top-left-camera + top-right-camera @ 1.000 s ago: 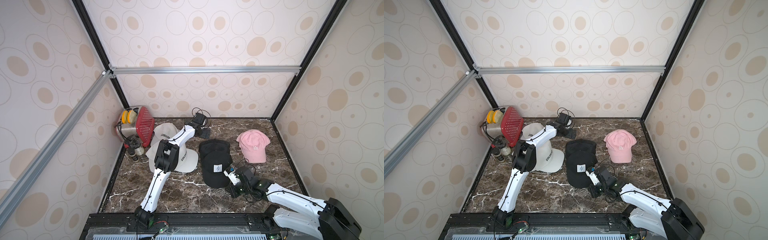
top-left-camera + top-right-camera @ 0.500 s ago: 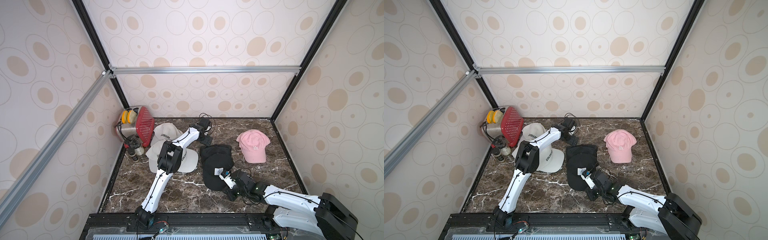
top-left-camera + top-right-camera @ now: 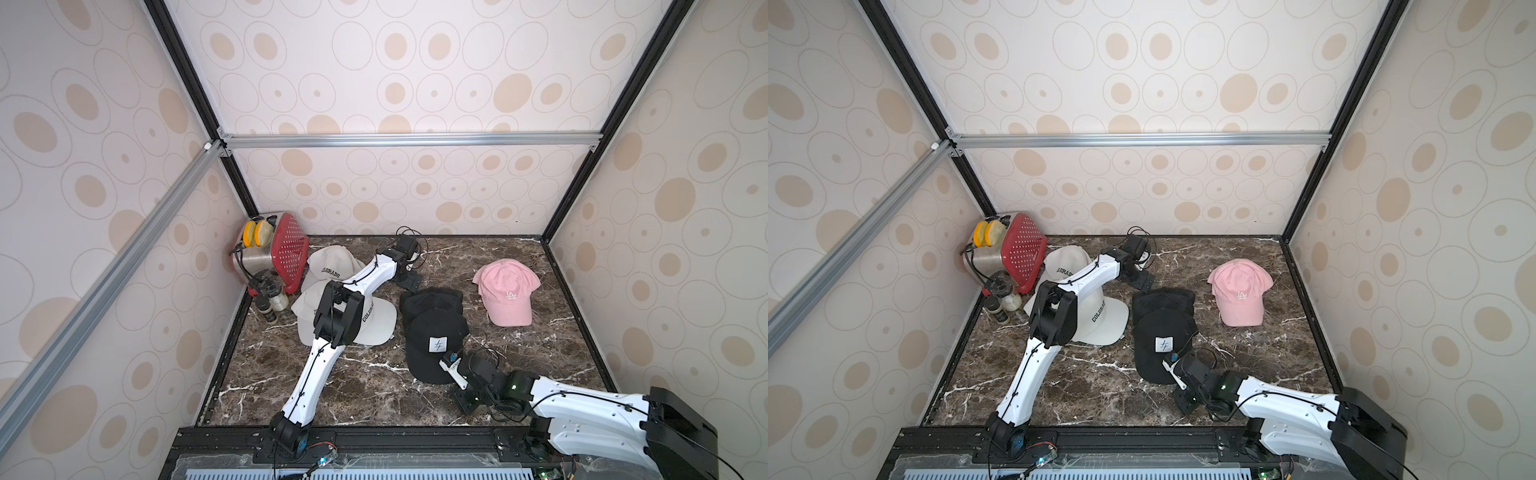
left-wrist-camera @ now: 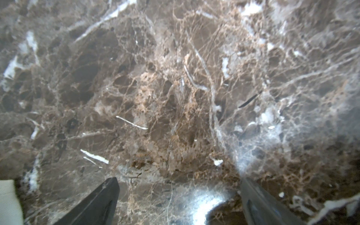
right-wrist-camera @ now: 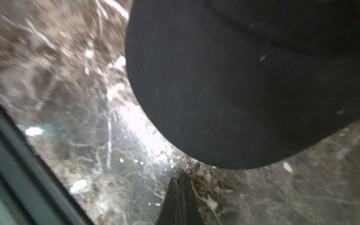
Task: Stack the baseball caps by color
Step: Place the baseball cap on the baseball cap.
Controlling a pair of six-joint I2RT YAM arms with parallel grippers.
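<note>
Two white "COLORADO" baseball caps overlap at the left, one behind (image 3: 332, 266) (image 3: 1065, 266) and one in front (image 3: 368, 322) (image 3: 1102, 316). A black cap with a white patch (image 3: 436, 340) (image 3: 1163, 345) lies over another black cap (image 3: 432, 297) (image 3: 1163, 297). A pink cap (image 3: 505, 291) (image 3: 1239, 291) sits at the right. My left gripper (image 3: 409, 282) (image 3: 1140, 280) (image 4: 180, 187) is open and empty over bare marble behind the black caps. My right gripper (image 3: 462, 397) (image 3: 1183, 405) (image 5: 180, 179) is shut and empty, its tip just short of the black brim (image 5: 233, 87).
A red and steel toaster (image 3: 274, 253) (image 3: 1013, 249) stands in the back left corner, with small jars (image 3: 272, 299) (image 3: 1005, 299) in front of it. Walls close in the marble table (image 3: 374, 374) on three sides. A dark rail (image 5: 29, 165) runs along its front edge.
My right gripper, shut throughout, pressed in at the patched black cap's brim and then drew back toward the front. That cap shifted slightly. My left gripper slid a little toward the black caps.
</note>
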